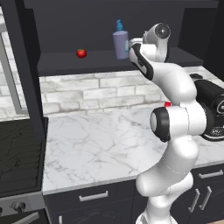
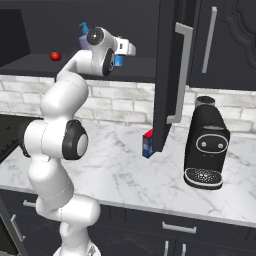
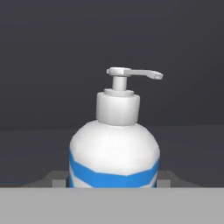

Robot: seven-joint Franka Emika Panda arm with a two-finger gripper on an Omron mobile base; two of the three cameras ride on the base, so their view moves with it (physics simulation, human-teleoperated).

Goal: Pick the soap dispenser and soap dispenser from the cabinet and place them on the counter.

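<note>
Two soap dispensers (image 1: 120, 43) (image 3: 114, 148), tomato (image 1: 81, 53), in cabinet (image 1: 109, 63)

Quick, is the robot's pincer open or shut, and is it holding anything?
Pincer: its fingers stand on both sides of the small soap dispenser, but whether they already squeeze it cannot be told.

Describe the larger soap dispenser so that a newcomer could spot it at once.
Look into the open dark cabinet above the marble counter. On its shelf, right of a small red tomato, stands the greyish-purple soap dispenser. Its blue pump sets it apart.
</note>
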